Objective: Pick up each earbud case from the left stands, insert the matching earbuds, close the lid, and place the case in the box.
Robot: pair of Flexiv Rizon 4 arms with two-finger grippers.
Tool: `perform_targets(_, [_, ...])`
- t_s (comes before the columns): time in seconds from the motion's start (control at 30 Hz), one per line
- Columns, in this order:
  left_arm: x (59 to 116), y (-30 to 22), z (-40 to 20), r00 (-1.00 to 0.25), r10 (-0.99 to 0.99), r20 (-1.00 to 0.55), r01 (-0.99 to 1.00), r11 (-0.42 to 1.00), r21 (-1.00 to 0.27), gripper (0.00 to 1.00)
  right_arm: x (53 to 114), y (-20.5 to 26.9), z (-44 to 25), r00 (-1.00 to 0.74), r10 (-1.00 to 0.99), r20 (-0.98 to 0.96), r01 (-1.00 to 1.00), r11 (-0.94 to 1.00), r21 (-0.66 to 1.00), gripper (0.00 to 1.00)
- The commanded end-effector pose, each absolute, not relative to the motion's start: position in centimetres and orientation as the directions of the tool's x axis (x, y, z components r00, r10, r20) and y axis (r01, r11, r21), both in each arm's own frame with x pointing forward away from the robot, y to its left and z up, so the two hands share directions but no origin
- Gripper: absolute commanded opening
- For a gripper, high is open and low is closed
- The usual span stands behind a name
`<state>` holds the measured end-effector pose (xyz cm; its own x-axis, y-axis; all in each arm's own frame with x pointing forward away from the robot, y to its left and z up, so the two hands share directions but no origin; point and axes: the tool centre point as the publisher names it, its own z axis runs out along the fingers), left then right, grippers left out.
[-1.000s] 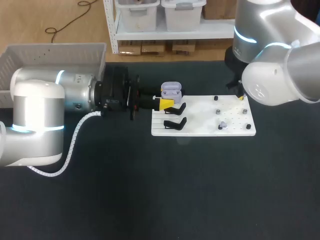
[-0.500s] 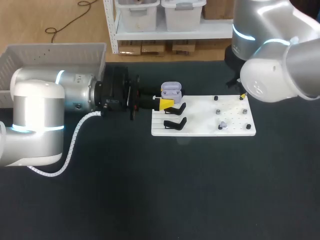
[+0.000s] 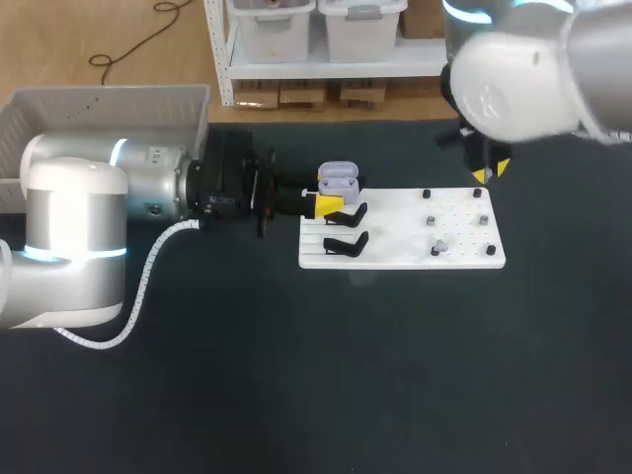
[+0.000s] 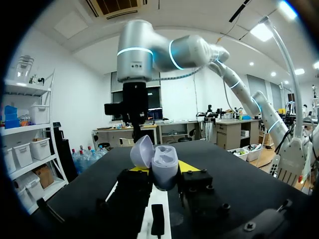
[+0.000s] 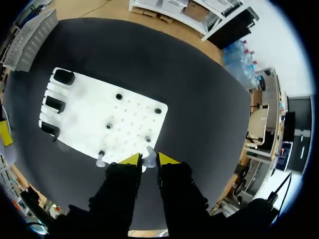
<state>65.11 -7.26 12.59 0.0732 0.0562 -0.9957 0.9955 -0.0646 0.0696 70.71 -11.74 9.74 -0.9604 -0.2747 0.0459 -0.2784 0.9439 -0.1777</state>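
Lilac earbud in right tool

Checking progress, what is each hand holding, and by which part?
Left hand grips the open case by its base. Right hand pinches an earbud; which part, cannot tell.

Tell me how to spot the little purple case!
Find the white board on the dark table. At its left end, above the black stands, the left tool grips the lilac case. It is the only rounded purple thing with an open lid.
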Motion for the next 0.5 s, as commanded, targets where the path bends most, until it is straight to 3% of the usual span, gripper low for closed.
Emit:
perform_targets(0.03, [65.0,-7.2,12.5,0.076,0.055,-0.996,0.996,-0.059,0.072,0.00,70.5,-9.9,11.4,-0.970,-0.224,0.090,-0.238,0.950,-0.204,0.00])
perform_targets(0.5, [65.0,-7.2,12.5,0.076,0.055,-0.996,0.996,-0.059,0.072,0.00,68.6,-7.3,13.3,-0.984,-0.171,0.046,-0.176,0.965,-0.193,0.00])
